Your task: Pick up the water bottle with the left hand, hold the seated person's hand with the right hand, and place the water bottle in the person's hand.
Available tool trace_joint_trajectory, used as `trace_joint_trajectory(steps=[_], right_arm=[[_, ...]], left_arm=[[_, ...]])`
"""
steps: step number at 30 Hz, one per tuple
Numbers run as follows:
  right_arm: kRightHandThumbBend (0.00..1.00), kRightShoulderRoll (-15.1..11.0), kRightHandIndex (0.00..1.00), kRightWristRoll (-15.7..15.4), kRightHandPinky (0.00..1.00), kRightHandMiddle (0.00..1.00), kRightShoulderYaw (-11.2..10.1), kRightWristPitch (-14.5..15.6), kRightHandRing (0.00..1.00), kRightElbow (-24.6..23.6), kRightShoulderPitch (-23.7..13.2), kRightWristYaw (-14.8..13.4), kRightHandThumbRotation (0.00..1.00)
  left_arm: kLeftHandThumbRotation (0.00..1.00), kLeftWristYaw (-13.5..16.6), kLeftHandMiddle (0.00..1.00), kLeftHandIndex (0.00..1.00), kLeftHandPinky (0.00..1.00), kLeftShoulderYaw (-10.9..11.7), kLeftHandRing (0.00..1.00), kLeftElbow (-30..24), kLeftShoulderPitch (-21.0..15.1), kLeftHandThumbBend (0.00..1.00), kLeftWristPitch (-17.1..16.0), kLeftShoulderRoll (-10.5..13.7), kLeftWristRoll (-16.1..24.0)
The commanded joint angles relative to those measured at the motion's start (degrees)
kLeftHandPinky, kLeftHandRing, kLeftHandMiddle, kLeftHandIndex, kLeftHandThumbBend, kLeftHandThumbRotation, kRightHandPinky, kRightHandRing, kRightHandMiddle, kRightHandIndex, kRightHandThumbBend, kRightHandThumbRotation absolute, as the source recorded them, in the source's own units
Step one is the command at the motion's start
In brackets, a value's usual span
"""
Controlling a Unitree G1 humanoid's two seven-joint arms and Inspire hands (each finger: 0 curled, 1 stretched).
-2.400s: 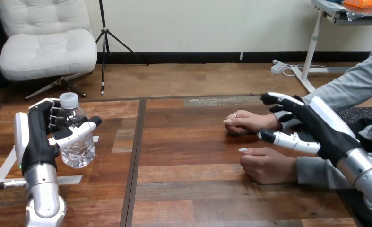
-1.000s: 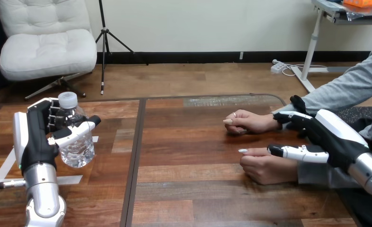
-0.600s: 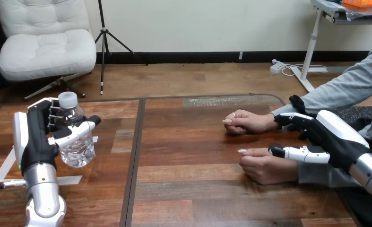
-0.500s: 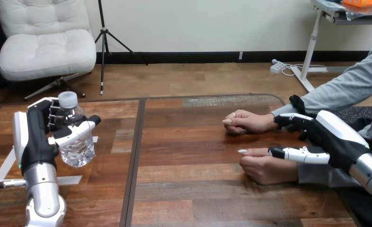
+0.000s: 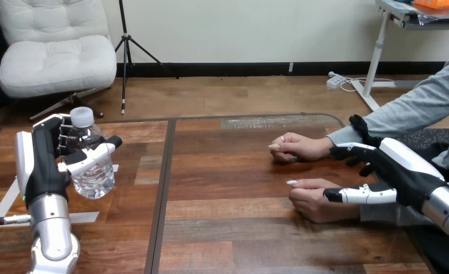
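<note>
Clear plastic water bottle with a white cap [image 5: 92, 168], head view: upright, cap up, held above the left end of the dark wooden table [image 5: 227, 228], clamped in the left hand [image 5: 42, 165], fingers behind and thumb across the front. Right hand [image 5: 401, 171] at far right: fingers spread, holding nothing; thumb lies over the wrist of the person's nearer hand [image 5: 313, 204], fingers reach toward the person's farther hand [image 5: 299, 146]. Key relation: both person's hands rest well apart from the water bottle, to its right; right hand is nearer, so the hold likely comes first
</note>
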Motion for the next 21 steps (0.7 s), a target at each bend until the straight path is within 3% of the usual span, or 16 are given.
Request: trace_joint_trajectory(steps=[1, 12, 21], right_arm=[[0.90, -2.93, 0.85, 1.43, 0.72, 0.85, -0.62, 0.52, 0.83, -2.18, -4.63, 0.88, 0.61], [0.90, -3.76, 0.84, 0.29, 0.73, 0.84, 0.11, 0.93, 0.83, -3.04, -4.37, 0.73, 0.57], [0.91, -4.05, 0.85, 0.75, 0.75, 0.86, 0.13, 2.30, 0.85, -2.96, -4.58, 2.18, 0.53]], left_arm=[[0.00, -0.10, 0.44, 0.44, 0.38, 0.53, 0.41, -3.69, -1.66, 0.72, -0.80, 0.50, -0.61], [0.00, -0.11, 0.44, 0.44, 0.39, 0.63, 0.41, -4.65, -1.31, 0.73, -0.68, 0.26, -0.75], [0.00, -0.20, 0.44, 0.44, 0.39, 0.60, 0.41, -4.09, -1.29, 0.72, -1.38, 0.47, -0.91]])
